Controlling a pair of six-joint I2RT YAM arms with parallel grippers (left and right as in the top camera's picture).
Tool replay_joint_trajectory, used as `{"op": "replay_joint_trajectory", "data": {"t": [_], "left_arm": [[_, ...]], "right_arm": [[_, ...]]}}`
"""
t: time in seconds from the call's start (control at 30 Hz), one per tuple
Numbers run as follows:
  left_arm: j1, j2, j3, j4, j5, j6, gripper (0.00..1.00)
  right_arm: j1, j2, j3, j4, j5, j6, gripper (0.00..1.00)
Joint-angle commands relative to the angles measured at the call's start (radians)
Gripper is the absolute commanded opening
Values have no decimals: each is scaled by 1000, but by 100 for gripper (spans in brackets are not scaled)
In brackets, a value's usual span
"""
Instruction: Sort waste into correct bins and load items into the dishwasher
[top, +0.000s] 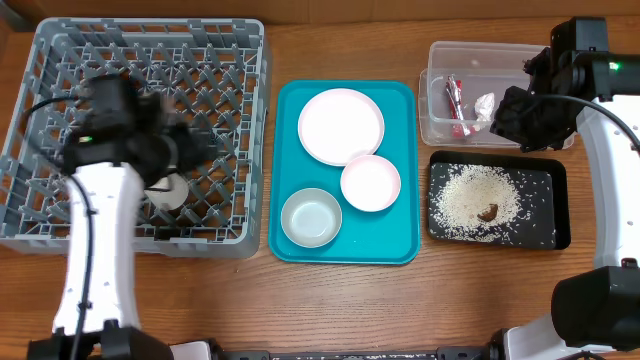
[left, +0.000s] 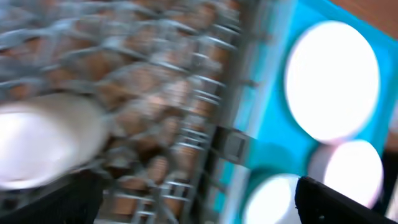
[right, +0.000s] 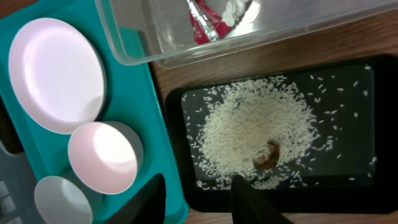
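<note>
Your waste is already split between the two bins at the right of the table (top: 350, 310). The red-and-white candy wrapper (top: 455, 105) and the crumpled white scrap (top: 486, 104) lie side by side inside the clear tub (top: 470, 68). Just in front of it, the black tray (top: 545, 215) holds the loose rice grains (top: 470, 190), spread in a rough patch, with the brown lump (top: 488, 212) sitting in them.

In the middle, the teal serving tray (top: 395, 238) carries three dishes. The large white plate (top: 341, 125) is at the far end. The pinkish bowl (top: 370, 183) overlaps the plate's near edge, and the pale grey bowl (top: 311, 218) sits at the near left, just beside the pinkish one.

The small white cup (top: 172, 192) is in the grey dish rack (top: 230, 60) on the left, on the lattice floor toward the front. You cannot tell from these views whether it stands upright.

Your right gripper (right: 198, 182) hangs over the right end of the clear tub. Its wrist view looks down on the black tray and the teal tray's edge. Its fingers are apart and hold nothing.

Your left gripper (left: 198, 186) is over the rack, beside the cup. Its wrist picture is smeared, but the two dark fingers sit at opposite lower corners, spread wide and empty.
</note>
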Motion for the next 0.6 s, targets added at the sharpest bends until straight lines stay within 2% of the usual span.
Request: {"op": "replay_joint_trajectory", "data": {"t": [0.0, 0.03, 0.07, 0.13, 0.17, 0.27, 0.4, 0.57], "left_arm": [[-133, -12, 19, -8, -14, 23, 100], [-182, -7, 19, -9, -13, 23, 100], [-213, -3, 19, -9, -13, 23, 100], [-286, 5, 19, -15, 2, 22, 100], [-316, 6, 19, -13, 14, 22, 100], [-406, 23, 19, 0, 14, 23, 100], [-518, 60, 17, -14, -119, 23, 99], [-654, 149, 12, -18, -216, 23, 99]], "right_arm": [[0, -20, 25, -4, 120, 68, 38], [-2, -20, 25, -6, 144, 83, 40], [-5, -20, 25, -7, 145, 90, 48], [-10, -20, 25, -10, 131, 93, 85], [-12, -20, 25, -11, 120, 93, 95], [-13, -20, 25, -11, 108, 92, 98], [-13, -20, 25, -11, 107, 92, 98], [-12, -20, 24, -11, 107, 93, 98]]}}
